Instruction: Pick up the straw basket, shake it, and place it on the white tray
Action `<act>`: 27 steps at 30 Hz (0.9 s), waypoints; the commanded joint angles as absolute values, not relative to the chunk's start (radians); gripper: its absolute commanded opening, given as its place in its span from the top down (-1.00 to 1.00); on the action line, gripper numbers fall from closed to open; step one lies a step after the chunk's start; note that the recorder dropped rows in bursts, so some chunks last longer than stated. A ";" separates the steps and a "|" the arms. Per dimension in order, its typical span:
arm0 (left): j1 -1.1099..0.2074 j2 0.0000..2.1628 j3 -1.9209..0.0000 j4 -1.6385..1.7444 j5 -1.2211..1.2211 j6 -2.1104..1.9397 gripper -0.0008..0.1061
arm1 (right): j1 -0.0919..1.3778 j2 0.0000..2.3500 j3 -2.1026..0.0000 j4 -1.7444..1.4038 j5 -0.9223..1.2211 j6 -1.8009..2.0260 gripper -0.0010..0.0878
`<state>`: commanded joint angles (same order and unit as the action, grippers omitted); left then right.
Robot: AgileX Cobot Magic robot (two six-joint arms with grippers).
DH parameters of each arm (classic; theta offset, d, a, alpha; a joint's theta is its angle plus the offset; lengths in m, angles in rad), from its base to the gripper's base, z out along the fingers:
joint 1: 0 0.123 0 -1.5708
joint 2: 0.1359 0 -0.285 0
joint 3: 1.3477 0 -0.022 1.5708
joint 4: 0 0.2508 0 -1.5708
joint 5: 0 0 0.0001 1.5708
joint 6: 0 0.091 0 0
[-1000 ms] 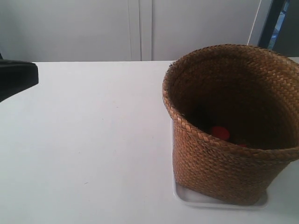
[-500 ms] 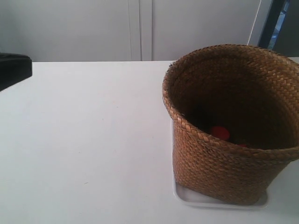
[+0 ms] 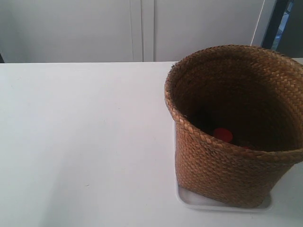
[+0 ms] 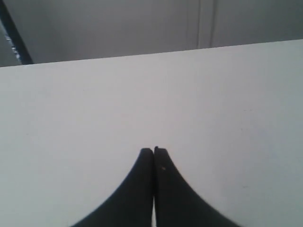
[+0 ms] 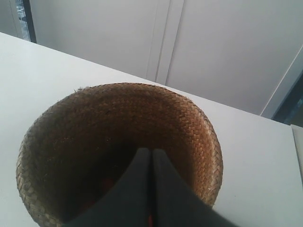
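Gone from the exterior view's left edge is the black arm; straw basket [image 3: 227,175] stands upright on white tray [image 3: 189,199], left gripper [image 4: 154,150] and right gripper [image 5: 151,150] both closed, empty, so withdraw your right one straight, clear of the braided rim.

straw basket [image 3: 222,175] on white tray [image 3: 191,200]

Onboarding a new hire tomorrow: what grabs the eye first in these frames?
The big straw basket, sitting on the white tray at the exterior view's right, with a red object in its dark inside. In the right wrist view, the shut right end effector points toward the basket's mouth.
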<state>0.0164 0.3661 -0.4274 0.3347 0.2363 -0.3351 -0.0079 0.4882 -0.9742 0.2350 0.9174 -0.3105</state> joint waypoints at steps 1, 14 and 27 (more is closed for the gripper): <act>0.040 0.347 -0.427 0.335 0.279 -0.335 0.99 | -0.008 0.488 -0.974 0.235 0.917 -0.311 0.98; 0.151 0.002 -0.223 0.335 0.336 -0.337 0.99 | -0.008 0.488 -0.974 0.235 0.917 -0.311 0.98; 0.147 0.000 -0.017 0.270 0.221 -0.342 0.99 | -0.008 0.488 -0.974 0.235 0.915 -0.311 0.98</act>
